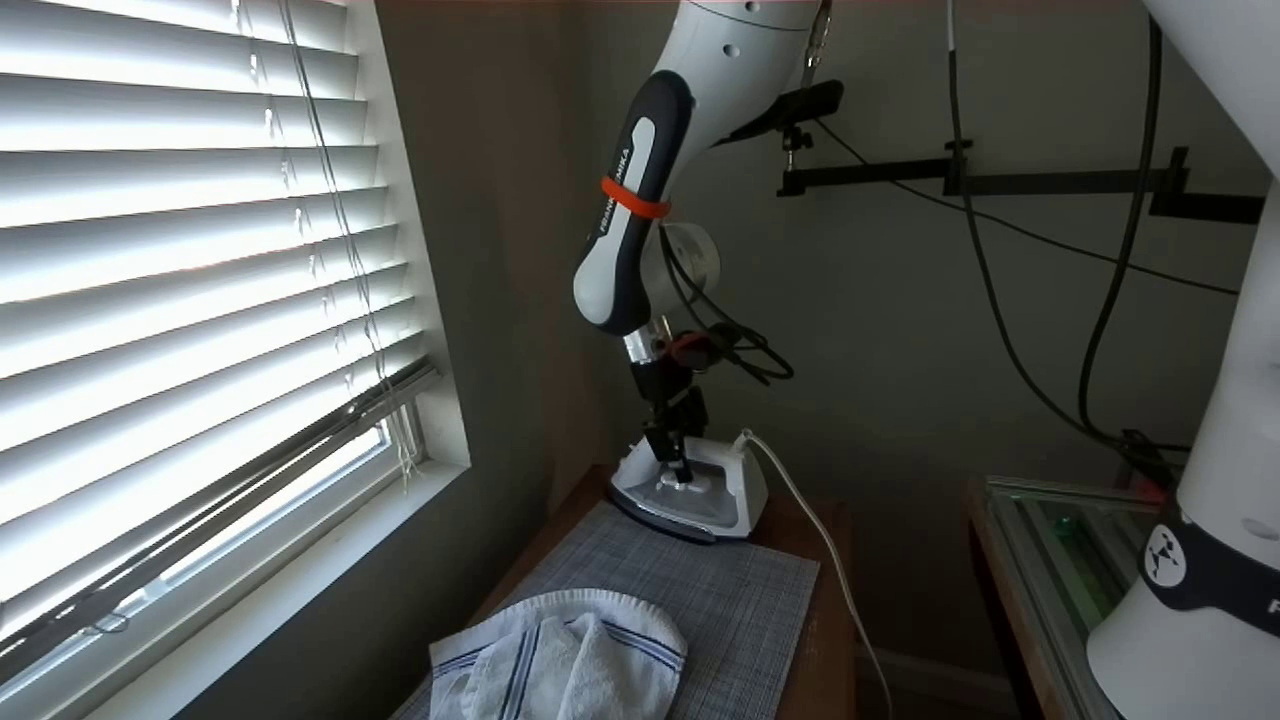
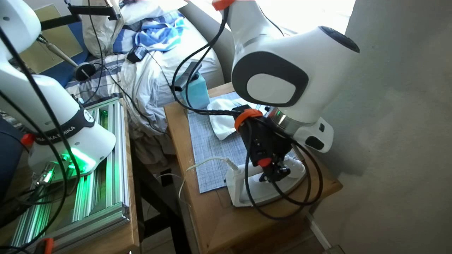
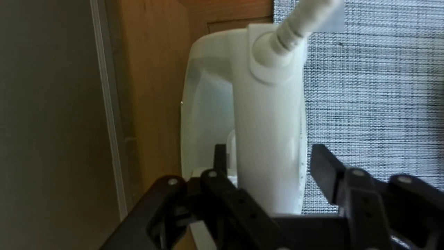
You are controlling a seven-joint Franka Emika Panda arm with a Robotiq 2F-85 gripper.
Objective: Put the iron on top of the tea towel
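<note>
The white iron (image 1: 742, 490) sits flat at the far end of the small wooden table, partly on a grey woven mat. It also shows in an exterior view (image 2: 235, 187) and in the wrist view (image 3: 269, 114). My gripper (image 3: 266, 161) is open, with one finger on each side of the iron's handle and a visible gap on both sides. In both exterior views the gripper (image 1: 676, 462) (image 2: 273, 174) is lowered at the handle. The white tea towel with blue stripes (image 1: 560, 660) lies rumpled on the mat, and the arm partly hides it in an exterior view (image 2: 222, 123).
The grey mat (image 1: 740, 620) covers much of the wooden table (image 2: 219, 225). The iron's white cord (image 1: 815, 520) hangs over the table edge. A window with blinds (image 1: 200, 250) and walls stand close by. A light blue box (image 2: 197, 91) is near the towel. Black cables loop around the wrist.
</note>
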